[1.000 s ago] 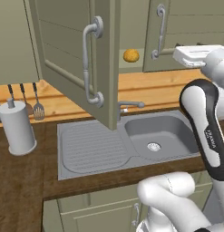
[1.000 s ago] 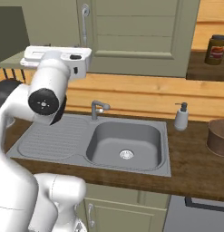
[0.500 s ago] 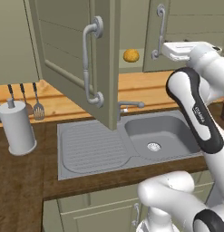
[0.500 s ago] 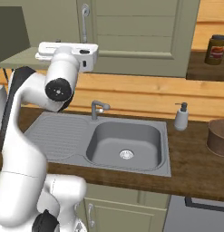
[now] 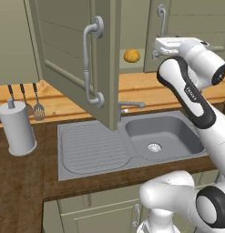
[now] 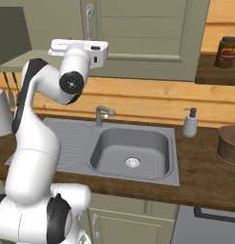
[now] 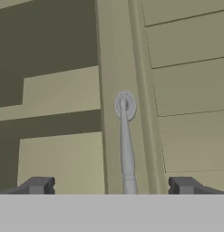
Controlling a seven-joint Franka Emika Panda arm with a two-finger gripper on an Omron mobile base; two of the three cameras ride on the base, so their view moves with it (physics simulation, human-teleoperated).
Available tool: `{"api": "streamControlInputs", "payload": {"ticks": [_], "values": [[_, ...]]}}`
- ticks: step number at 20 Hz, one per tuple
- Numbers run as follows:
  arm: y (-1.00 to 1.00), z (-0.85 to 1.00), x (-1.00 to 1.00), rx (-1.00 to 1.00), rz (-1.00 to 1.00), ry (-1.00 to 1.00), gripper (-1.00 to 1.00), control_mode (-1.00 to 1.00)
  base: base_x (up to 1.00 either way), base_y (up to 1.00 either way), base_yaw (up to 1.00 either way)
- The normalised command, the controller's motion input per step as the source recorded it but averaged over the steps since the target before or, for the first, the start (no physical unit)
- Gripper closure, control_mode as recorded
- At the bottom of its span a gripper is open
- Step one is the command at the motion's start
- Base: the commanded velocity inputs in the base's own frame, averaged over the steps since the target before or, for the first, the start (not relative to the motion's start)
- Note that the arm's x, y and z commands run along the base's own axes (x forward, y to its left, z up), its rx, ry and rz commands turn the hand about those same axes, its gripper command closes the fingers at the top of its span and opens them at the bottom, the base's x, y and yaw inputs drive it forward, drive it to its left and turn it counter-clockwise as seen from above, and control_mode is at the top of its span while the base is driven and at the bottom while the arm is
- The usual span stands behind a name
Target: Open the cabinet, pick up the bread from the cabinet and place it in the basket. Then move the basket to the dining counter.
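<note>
gripper point(image 7: 111, 186): wide open, holding nothing. 1 finger sits on each side of the handle, ready to close on it.
handle point(image 7: 125, 140): runs up between the 2 fingers, on the shut right door.
cabinet point(image 5: 77, 59): left door open so the hand can reach in; right door shut.
bread point(image 5: 131, 55): on the shelf, past the fingers and off to their left.
basket point(image 6: 229, 144): low on the counter, far off to the right.
change: the hand has swung in from the right toward the handle.

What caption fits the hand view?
Open gripper lined up on the closed cabinet door's handle, shelves visible beside it.
</note>
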Motion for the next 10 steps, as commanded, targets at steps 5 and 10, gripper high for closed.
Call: {"api": "streamControlInputs", "payload": {"ticks": [5,10], "values": [[-0.08,0.0,0.51,0.0,0.01,0.0,-1.0,-1.0,0.0,0.0,0.0],[-0.09,0.0,0.48,0.0,0.01,0.0,-1.0,-1.0,0.0,0.0,0.0]]}}
